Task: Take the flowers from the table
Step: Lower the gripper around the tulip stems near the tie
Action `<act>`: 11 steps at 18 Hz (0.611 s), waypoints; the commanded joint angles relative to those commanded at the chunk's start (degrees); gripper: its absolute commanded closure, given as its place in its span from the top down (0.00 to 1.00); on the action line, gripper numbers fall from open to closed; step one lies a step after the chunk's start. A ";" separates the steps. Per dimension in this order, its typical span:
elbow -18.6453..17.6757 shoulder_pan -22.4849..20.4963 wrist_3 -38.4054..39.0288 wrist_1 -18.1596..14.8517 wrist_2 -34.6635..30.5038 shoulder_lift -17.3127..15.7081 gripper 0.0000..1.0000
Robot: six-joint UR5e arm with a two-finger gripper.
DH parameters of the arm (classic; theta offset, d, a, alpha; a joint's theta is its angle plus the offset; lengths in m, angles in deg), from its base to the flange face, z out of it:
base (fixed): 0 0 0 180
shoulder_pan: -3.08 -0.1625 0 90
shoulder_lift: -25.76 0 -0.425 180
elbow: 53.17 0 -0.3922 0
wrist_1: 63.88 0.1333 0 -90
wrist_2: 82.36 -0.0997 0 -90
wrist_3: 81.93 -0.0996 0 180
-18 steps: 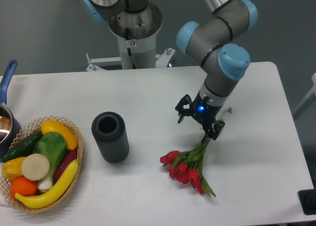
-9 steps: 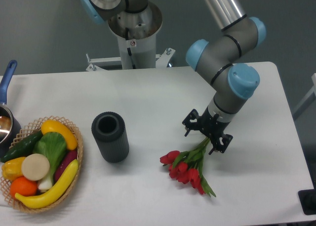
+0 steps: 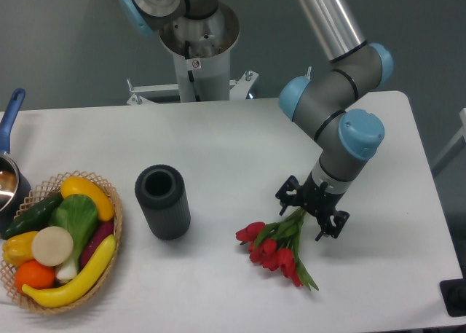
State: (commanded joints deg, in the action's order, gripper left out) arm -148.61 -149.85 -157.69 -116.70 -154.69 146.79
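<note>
My black two-finger gripper stood with its jaws apart, straddling the thin green stems of the bunch of red tulips, which lay on the large white tabletop toward its five-o'clock corner. I judged the risk plain: pinching only a stem or two would let the bunch sag or slip free.

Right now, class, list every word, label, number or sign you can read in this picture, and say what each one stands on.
No text can be read anywhere in the view.
Small label on the robot's white pedestal: a red and dark mark, too small and blurred to read.
The gripper, the flowers, the dark cylinder, the basket and the table show no writing.
</note>
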 joint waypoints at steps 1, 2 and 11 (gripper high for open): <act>-0.26 0.09 0.09 0.00 0.00 0.00 1.00; -0.35 0.18 0.00 0.00 -0.35 0.00 1.00; -0.27 1.15 0.17 0.26 -2.99 1.14 1.00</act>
State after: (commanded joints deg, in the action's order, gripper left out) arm -148.88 -148.70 -157.51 -116.44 -157.68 147.93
